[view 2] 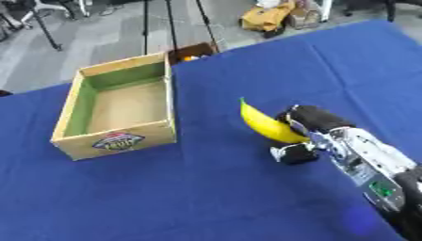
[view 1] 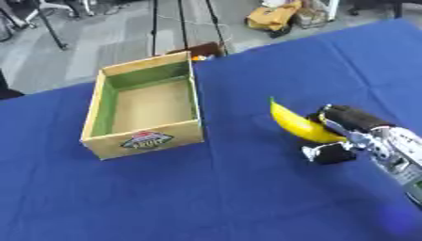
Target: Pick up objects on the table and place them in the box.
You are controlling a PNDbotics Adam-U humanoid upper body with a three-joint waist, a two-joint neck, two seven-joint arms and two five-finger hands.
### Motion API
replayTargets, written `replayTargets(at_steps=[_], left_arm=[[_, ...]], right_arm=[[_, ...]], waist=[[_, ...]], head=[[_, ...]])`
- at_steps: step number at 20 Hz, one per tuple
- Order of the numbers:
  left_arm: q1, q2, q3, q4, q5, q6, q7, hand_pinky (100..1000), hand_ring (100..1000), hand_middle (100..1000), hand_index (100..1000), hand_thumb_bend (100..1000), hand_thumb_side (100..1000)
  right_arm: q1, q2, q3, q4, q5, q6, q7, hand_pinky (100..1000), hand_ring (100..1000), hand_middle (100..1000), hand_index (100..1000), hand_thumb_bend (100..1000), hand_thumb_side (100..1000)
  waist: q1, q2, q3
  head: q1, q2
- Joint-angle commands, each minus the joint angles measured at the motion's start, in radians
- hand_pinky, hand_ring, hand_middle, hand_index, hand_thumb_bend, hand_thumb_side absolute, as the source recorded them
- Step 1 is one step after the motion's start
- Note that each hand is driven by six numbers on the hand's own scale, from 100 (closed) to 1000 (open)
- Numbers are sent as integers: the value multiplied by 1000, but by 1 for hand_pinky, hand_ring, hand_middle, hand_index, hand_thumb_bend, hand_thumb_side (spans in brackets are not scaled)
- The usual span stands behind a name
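Right hand [view 1: 339, 137]: fingers curled around the banana [view 1: 295, 123], which juts up and left from the grip.
Wooden box [view 1: 191, 89]: left of the hand, apart, open side up.
Left hand: unseen.

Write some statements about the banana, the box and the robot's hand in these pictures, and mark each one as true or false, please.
1. The right hand has its fingers curled around the banana. True.
2. The banana already lies inside the box. False: it is in the hand, to the right of the box, over the blue tablecloth.
3. The inside of the box shows nothing in it. True.
4. The left hand holds the box by its rim. False: the left hand shows in neither view.
5. The box has a lid on top. False: it is open at the top.
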Motion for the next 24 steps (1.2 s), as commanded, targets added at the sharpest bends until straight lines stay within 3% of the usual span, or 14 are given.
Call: replayTargets(at_steps=[1, 20, 24], left_arm=[[-4, 21, 3, -20, 2, -1, -3, 360, 743, 835, 882, 137, 979], [-6, 27, 2, -20, 3, 1, -6, 361, 743, 834, 881, 145, 977], [-5, 28, 1, -20, 4, 0, -7, 361, 743, 834, 881, 145, 977]], right_arm=[[-17, -21, -7, -17, -2, 1, -5, 647, 873, 452, 722, 104, 446], [-123, -38, 27, -19, 59, -13, 96, 633, 848, 539, 715, 100, 535], [-165, -41, 46, -14, 75, -13, 132, 628, 839, 613, 716, 100, 595]], waist=[[-9, -14, 1], [-20, -23, 2], [-22, -24, 4]], head=[[-3, -10], [-1, -6], [-3, -4]])
